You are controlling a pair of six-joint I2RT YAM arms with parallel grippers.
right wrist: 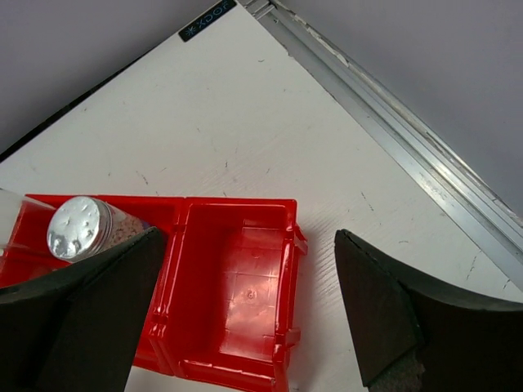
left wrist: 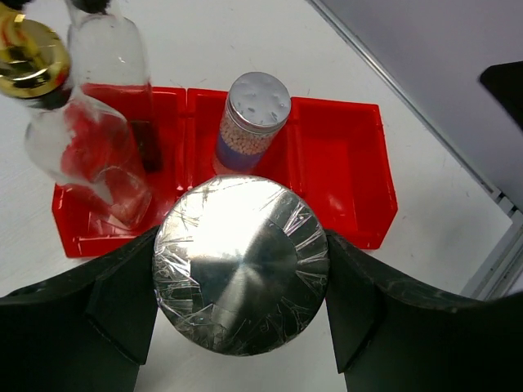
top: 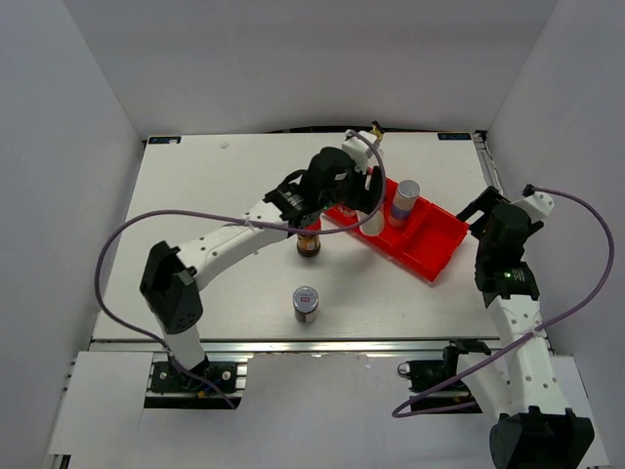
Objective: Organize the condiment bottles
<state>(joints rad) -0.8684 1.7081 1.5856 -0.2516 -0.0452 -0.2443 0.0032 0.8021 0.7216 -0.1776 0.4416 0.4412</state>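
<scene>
Overhead, the left arm (top: 234, 234) covers part of the dark jar (top: 309, 246). The lone shaker (top: 307, 305) at six o'clock carries a label too small for me to read. On my left wrist feed, the silver-capped shaker (left wrist: 241, 265) shows its cap and body, and the spouted glass bottle (left wrist: 82, 155) is cropped at eleven o'clock.

The right claw (right wrist: 249, 237) hangs with its dark fingers (right wrist: 82, 310) spread wide over the end compartment of a red tray (right wrist: 237, 202) on the white tabletop (right wrist: 204, 106). In the next compartment stands a silver-capped shaker (right wrist: 75, 229) (lid perforated), beside the edge of a clear glass bottle (right wrist: 12, 220). A metal rail (right wrist: 392, 122) borders the tabletop.
</scene>
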